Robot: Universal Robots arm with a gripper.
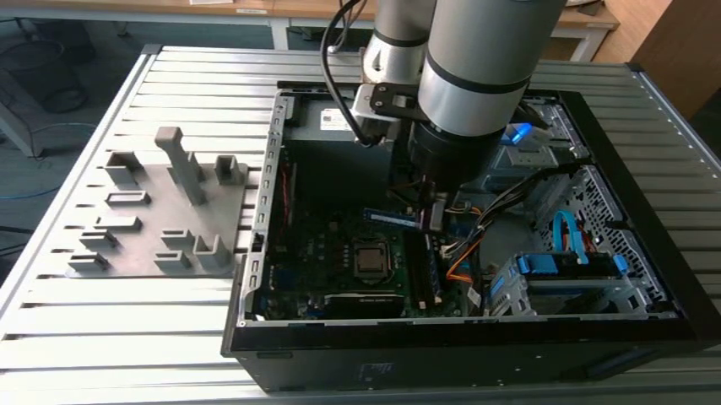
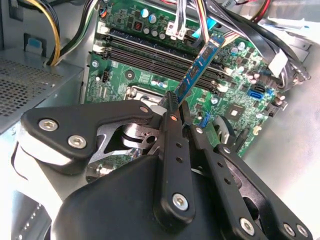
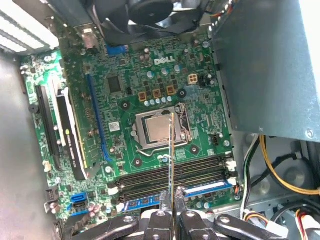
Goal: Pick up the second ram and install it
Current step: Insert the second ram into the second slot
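Note:
My gripper point(image 2: 176, 107) is shut on the second ram point(image 2: 200, 65), a thin stick with a blue label that juts out from between the fingertips. In the first wrist view the second ram point(image 3: 172, 150) appears edge-on, a thin line over the processor socket and the memory slots point(image 3: 150, 180). The exterior view has the gripper point(image 1: 434, 215) down inside the open computer case, holding the stick point(image 1: 391, 218) above the motherboard point(image 1: 327, 253). The stick hangs above the board and sits in no slot. One slot holds another blue-labelled stick point(image 3: 207, 187).
The square silver processor point(image 3: 157, 127) lies mid-board. A grey holder block point(image 1: 158, 211) with upright posts stands on the slatted table at the exterior view's left. Cable bundles point(image 1: 496, 211), the drive cage point(image 1: 563, 270) and the case walls point(image 1: 265, 211) crowd the gripper.

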